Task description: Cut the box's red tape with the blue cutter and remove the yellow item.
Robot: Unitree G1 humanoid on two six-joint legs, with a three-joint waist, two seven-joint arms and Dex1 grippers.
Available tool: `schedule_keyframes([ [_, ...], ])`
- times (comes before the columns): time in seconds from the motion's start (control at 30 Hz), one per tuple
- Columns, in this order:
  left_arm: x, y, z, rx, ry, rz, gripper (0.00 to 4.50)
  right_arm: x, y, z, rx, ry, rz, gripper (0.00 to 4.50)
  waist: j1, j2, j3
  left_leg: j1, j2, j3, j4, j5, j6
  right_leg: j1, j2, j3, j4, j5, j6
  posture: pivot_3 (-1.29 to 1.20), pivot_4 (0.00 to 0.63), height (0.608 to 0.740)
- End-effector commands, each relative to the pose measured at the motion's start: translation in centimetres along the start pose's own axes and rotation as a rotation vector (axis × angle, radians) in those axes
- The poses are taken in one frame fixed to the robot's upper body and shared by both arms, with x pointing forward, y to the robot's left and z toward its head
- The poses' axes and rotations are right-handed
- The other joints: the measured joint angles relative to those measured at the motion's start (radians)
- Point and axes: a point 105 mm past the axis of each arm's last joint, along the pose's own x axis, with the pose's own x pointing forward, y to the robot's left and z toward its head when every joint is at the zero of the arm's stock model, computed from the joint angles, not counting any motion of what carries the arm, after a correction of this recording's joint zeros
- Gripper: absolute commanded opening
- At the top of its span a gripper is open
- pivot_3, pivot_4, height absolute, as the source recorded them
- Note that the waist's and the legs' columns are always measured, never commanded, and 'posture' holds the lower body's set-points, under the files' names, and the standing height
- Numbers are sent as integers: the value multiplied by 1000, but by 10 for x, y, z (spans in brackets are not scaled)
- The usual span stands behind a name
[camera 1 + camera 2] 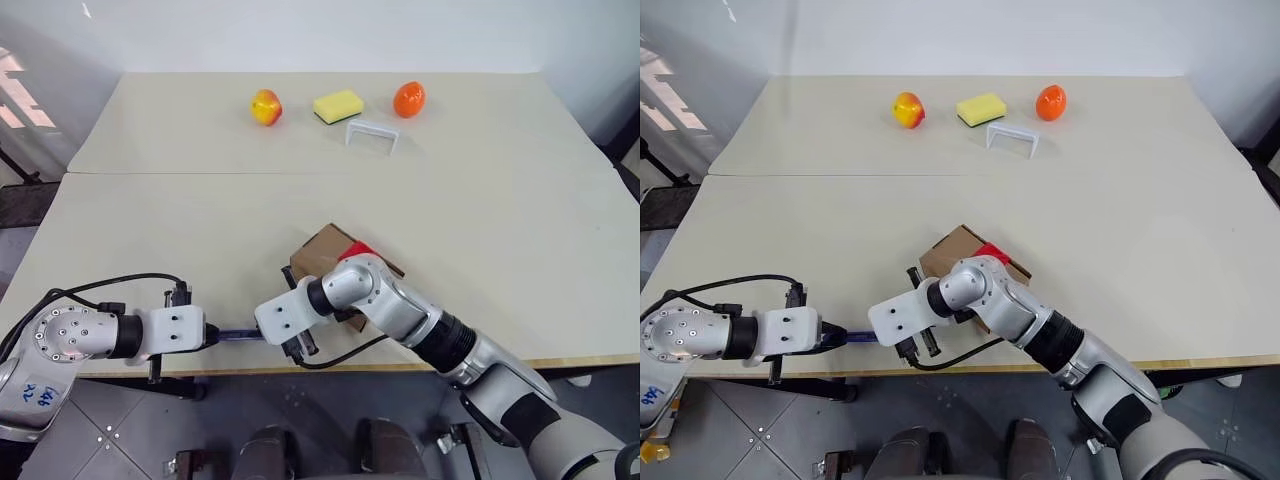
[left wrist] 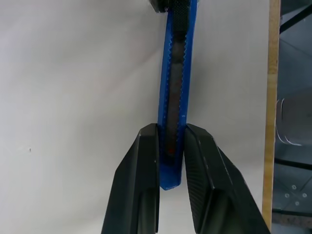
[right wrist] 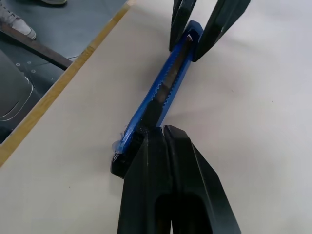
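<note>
Now | blue cutter (image 2: 174,92) | lengthwise between left claw (image 2: 171,146) and right claw (image 3: 158,134)

We see the blue cutter (image 2: 174,92) with a dark toothed slider, a brown box (image 1: 322,252) with red tape (image 1: 358,249), and a yellow sponge (image 1: 338,105) on the cream bench (image 1: 480,190).

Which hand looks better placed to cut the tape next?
Probably the left hand: it clamps the cutter. The right hand, shut, only touches the cutter's far end, though it sits nearer the box.
</note>
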Motion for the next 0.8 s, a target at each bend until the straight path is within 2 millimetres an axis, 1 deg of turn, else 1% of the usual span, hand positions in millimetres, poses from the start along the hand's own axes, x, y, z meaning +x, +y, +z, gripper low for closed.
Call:
schedule_keyframes([
  [0.03, 10, -10, -3, -20, 2, -33, 523, -5, 2, 13, -46, -36, 14, 65, 0, 0, 0, 0, 0, 0, 0, 0, 0, 0, 0, 0, 0, 0, 0, 0, 150, 740],
  [0.17, 11, -10, -5, -20, 2, -33, 523, -8, 3, 9, -44, -18, 21, 65, 0, 0, 0, 1, 0, 0, 0, 0, 0, 1, 0, 0, 0, 0, 0, 0, 150, 740],
  [0.33, 12, -11, -4, -18, -4, -38, 523, -5, 4, -1, -32, 7, 15, 65, -1, 0, 0, 1, 0, 0, 0, 0, 0, 2, 0, 0, 0, 0, 0, 0, 150, 740],
  [0.5, 11, -13, -6, -22, 2, -54, 523, -6, 1, -5, -27, 15, 2, 65, -1, 0, 0, 1, 0, 0, 0, 0, 0, 2, 0, 0, 0, 0, 0, 0, 150, 740],
  [0.7, 11, -16, -9, -25, 16, -72, 523, -10, 0, -3, -23, 1, -4, 65, -1, 0, 0, 2, 0, 0, 0, 0, 0, 2, 0, 0, 0, 0, 0, 0, 150, 740],
  [0.8, 11, -16, -10, -32, 21, -74, 523, -10, 4, -7, -14, 7, 2, 65, -1, 0, 0, 2, 0, 0, 0, 0, 0, 2, 0, 0, 0, 0, 0, 0, 150, 740],
])
